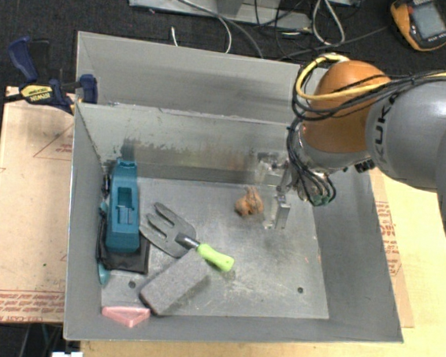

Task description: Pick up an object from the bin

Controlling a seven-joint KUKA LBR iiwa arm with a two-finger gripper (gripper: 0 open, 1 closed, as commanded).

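My gripper (276, 216) hangs in the back right part of the bin, its thin metal fingers pointing down just above the floor. A small brown lumpy thing (246, 204) lies on the floor just left of the fingers, beside them and not between them. Further left and nearer the front lies a grey garden fork with a lime green handle (186, 239). A grey foam block (173, 283) rests in front of it.
A teal tape dispenser (122, 207) stands along the left wall on a black base. A pink wedge (125, 314) lies at the front left corner. The bin floor under and right of the gripper is bare metal.
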